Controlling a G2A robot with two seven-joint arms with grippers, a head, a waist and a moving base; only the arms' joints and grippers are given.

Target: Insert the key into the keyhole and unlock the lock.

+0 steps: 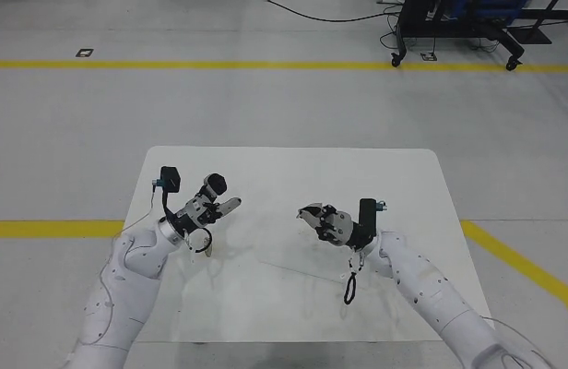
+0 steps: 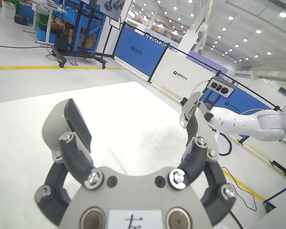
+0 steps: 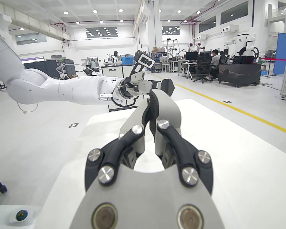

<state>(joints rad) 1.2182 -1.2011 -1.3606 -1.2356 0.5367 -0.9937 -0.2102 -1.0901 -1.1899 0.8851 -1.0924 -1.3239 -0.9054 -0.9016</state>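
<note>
Over the left part of the white table (image 1: 293,175), my left gripper (image 1: 225,192) is held up and points toward the middle. Its own wrist view shows the left gripper (image 2: 133,120) open, nothing between its ribbed pads (image 2: 77,122). Facing it from the right side, my right gripper (image 1: 304,214) hovers near the table's middle. In its wrist view the right gripper (image 3: 152,96) is shut, pads pressed together, and I see nothing held between them. A gap of bare table separates the two grippers.
The tabletop (image 2: 124,110) is bare white between the arms. A black cable loop (image 1: 350,288) hangs under the right wrist. Yellow floor lines (image 1: 266,65) run around the table, and a black wheeled stand (image 1: 459,28) is far off at the back right.
</note>
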